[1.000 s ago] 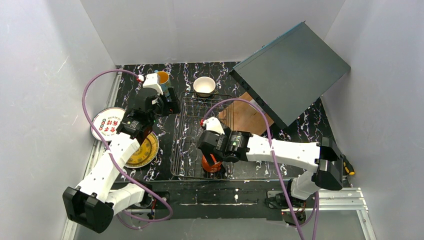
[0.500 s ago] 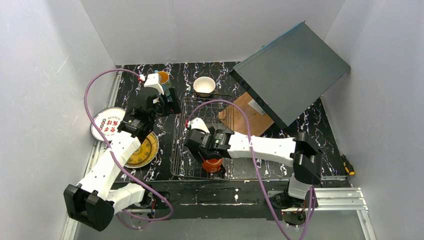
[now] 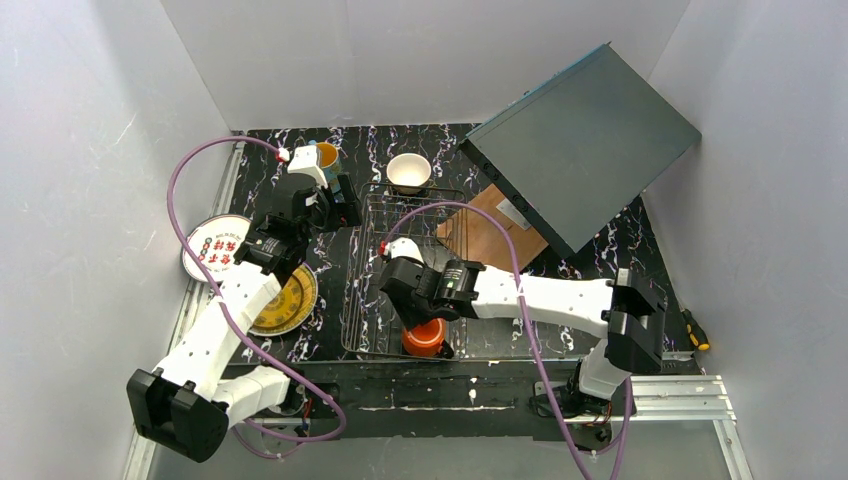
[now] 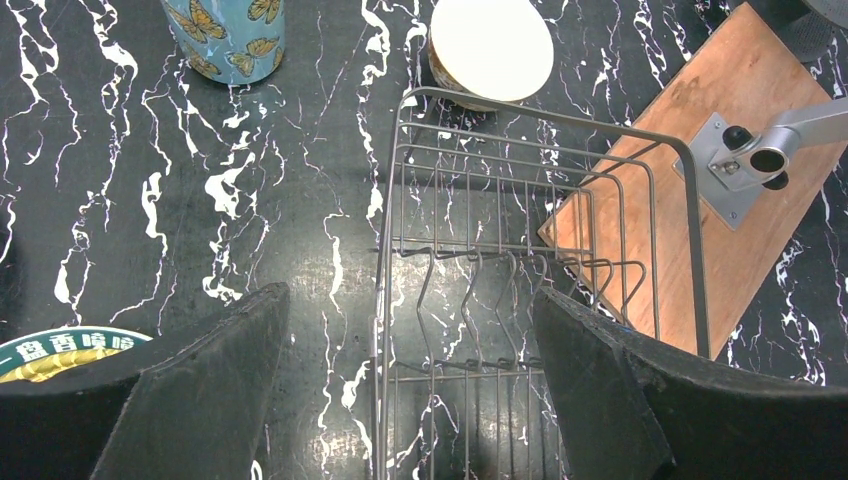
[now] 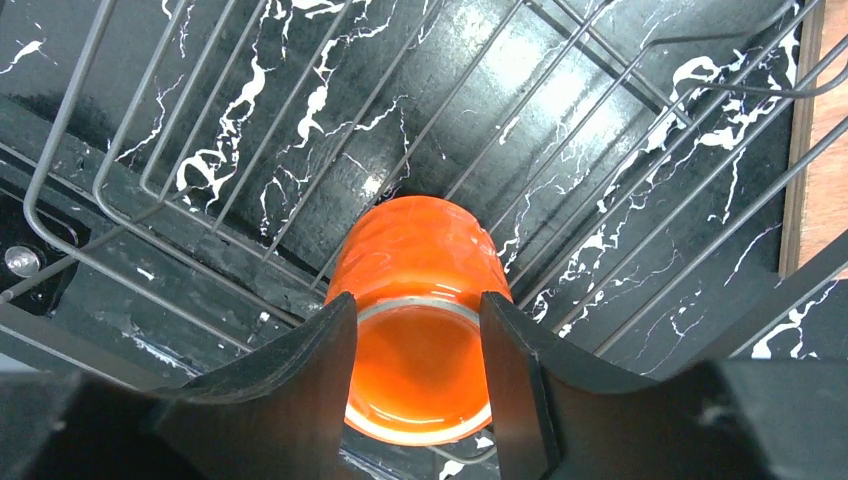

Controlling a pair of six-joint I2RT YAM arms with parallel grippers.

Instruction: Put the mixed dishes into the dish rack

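The right tool (image 5: 418, 300) stands inside the dish rack (image 3: 358, 275), at its near end. Its fingers (image 5: 290, 400) are part open around or over the orange mug (image 5: 420, 245), and the tool is not yet clamped on the mug. The mug is directly in front of this tool, a little toward the near edge. Its base is turned to the wrist camera and its long axis runs away along the line of the fingers. It is therefore tilted or lying down on the wires, and I cannot tell which. The wall is glossy orange with soft ribs, the base is shiny, and no handle shows. The right arm is clearly the nearer one. The left tool (image 4: 405, 300), with jaws wide apart and holding nothing, hangs over the far left part of the rack, near the blue patterned mug (image 3: 326, 155). The white-and-tan bowl (image 3: 409, 171) sits just beyond the far end, and both plates lie on the surface (image 3: 330, 260) to the left.
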